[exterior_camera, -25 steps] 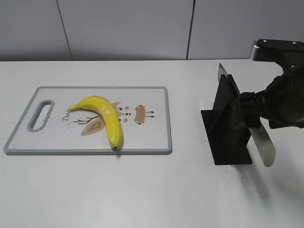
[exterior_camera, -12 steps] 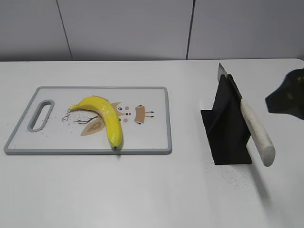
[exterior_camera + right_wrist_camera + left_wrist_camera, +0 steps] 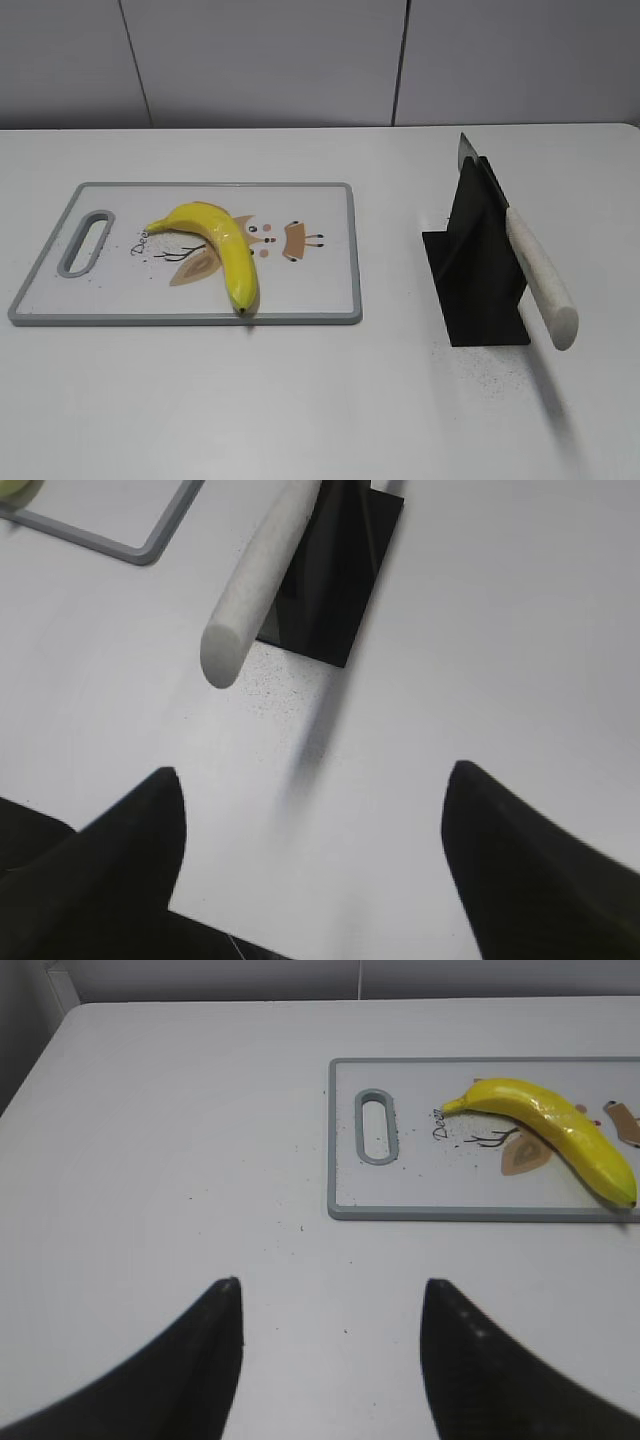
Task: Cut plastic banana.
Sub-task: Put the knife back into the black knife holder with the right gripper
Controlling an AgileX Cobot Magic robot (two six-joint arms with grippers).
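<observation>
On the white table (image 3: 330, 400) a grey-rimmed cutting board (image 3: 330, 200) lies at about 9 o'clock from the middle, and the banana (image 3: 222, 248) rests on it whole, curving from a stem end near the board's handle slot (image 3: 86, 242) down to a dark tip that reaches the board's near edge. Printed cartoon marks show on the board beside it. Off at 3 o'clock, well apart from the board, a black stand (image 3: 478, 270) holds a knife (image 3: 530, 270): the blade tip pokes up behind the stand and the pale handle slants out toward 5 o'clock, hanging free above the table.

From the side camera neither arm shows at all. Only the wrist cameras give them away. The left gripper (image 3: 330, 1305) hovers over bare table with its two dark fingers (image 3: 215, 1350) spread and nothing between them; from there the board sits at 1 o'clock, the banana on it, the slot nearest. The right gripper (image 3: 315, 800) is likewise spread wide and empty above the table, with the knife's handle end at 11 o'clock, close but untouched, the stand's base behind it, and a corner of the board at the top left. Dark specks dot the table by the stand, plain in this view and faint in the side one.
</observation>
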